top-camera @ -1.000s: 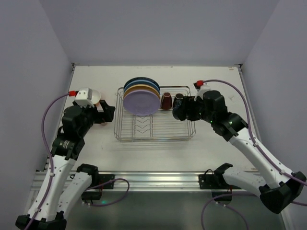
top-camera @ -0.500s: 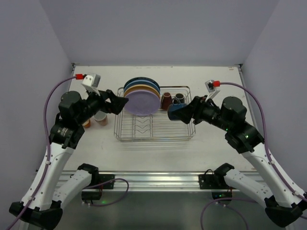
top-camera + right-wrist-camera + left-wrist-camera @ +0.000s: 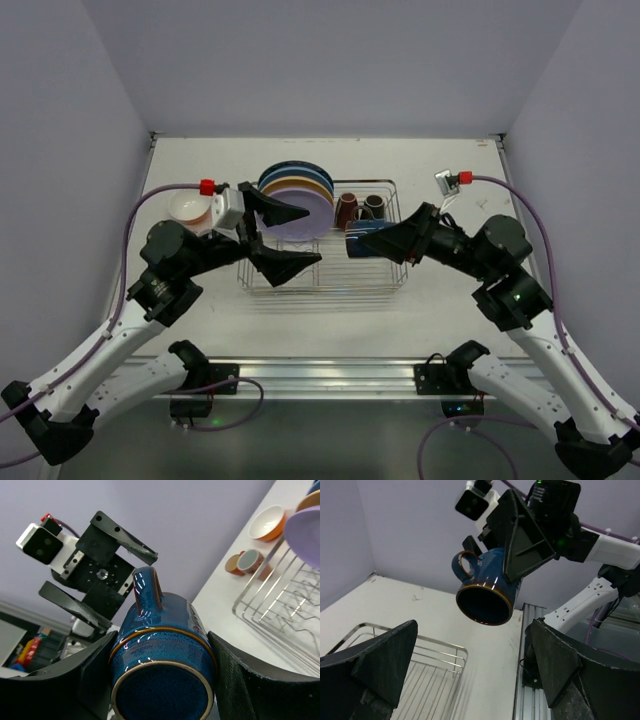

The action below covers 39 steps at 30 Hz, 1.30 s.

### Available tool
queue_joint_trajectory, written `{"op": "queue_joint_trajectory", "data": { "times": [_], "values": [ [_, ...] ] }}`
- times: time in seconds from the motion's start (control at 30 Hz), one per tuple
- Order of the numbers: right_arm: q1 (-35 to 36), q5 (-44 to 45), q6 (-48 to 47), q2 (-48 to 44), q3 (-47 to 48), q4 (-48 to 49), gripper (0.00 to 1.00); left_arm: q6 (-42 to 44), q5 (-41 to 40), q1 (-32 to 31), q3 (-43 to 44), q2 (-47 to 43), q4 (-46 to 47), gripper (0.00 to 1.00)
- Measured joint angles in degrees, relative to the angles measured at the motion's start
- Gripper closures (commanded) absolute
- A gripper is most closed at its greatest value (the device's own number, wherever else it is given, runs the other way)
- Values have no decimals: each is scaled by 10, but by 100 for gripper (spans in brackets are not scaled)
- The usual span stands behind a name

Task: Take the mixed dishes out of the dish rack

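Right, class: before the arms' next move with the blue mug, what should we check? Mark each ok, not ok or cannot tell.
1. The right gripper is shut on the blue mug: ok.
2. The mug is lifted off the dish rack: ok.
3. The left gripper is open wide, facing the mug: ok.
4. The mug sits between the left fingers: not ok, a gap shows.
5. The handle is free of the grip: ok.
6. The mug is empty: cannot tell, inside dark.

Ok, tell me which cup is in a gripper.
The glossy blue handled mug, clamped in the right gripper; the brown cup and black cup sit in the silver wire rack.
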Motion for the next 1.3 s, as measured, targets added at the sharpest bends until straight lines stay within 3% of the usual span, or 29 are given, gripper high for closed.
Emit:
{"op": "queue_joint_trajectory", "data": {
  "times": [0.23, 0.6, 0.8, 1.13, 1.2, 1.27, 1.3],
  "values": [
    [0, -56, 61, 13, -16, 70, 100, 20, 22, -51, -10, 34, 77, 2],
    [-3, -74, 97, 21, -20, 117, 100, 64, 19, -127, -9, 88, 99, 13],
    [-3, -86, 108, 35, -32, 136, 100, 84, 12, -157, -3, 111, 101, 35],
    [-2, -103, 113, 41, -39, 146, 100, 107, -20, -170, 2, 120, 99, 100],
    [-2, -103, 113, 41, -39, 148, 100, 110, -23, -171, 2, 120, 99, 100],
    [-2, -103, 113, 41, -40, 150, 83, 110, -26, -172, 2, 119, 99, 100],
    [-2, -103, 113, 41, -41, 151, 62, 110, -29, -173, 2, 119, 98, 100]
  ]
}}
